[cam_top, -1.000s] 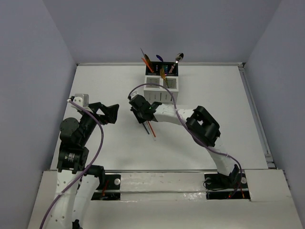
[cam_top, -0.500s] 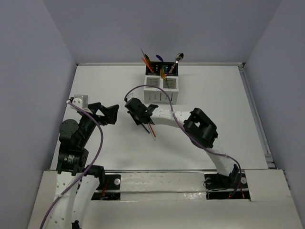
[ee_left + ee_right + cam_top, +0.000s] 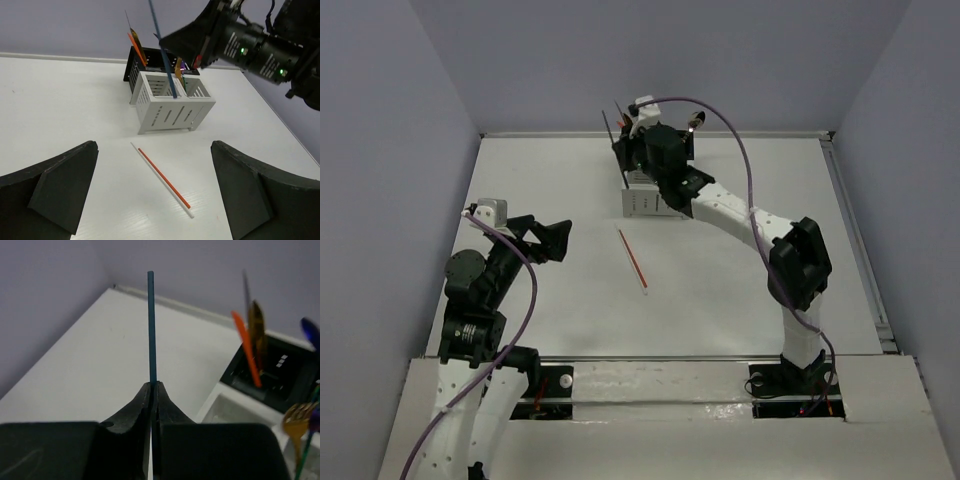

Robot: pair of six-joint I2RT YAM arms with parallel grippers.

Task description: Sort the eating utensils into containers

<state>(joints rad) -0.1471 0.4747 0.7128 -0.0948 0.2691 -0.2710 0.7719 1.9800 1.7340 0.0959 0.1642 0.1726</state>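
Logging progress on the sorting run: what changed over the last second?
The right pincer carried the blue chopstick away from the red chopstick to the white caddy, tip now above its front rim. The red chopstick and the left pincer stayed put.

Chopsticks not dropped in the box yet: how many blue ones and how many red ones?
Blue chopstick: 1, pinched in the right gripper at the caddy.
Red chopstick: 1, lying on the table.
Total: 2.
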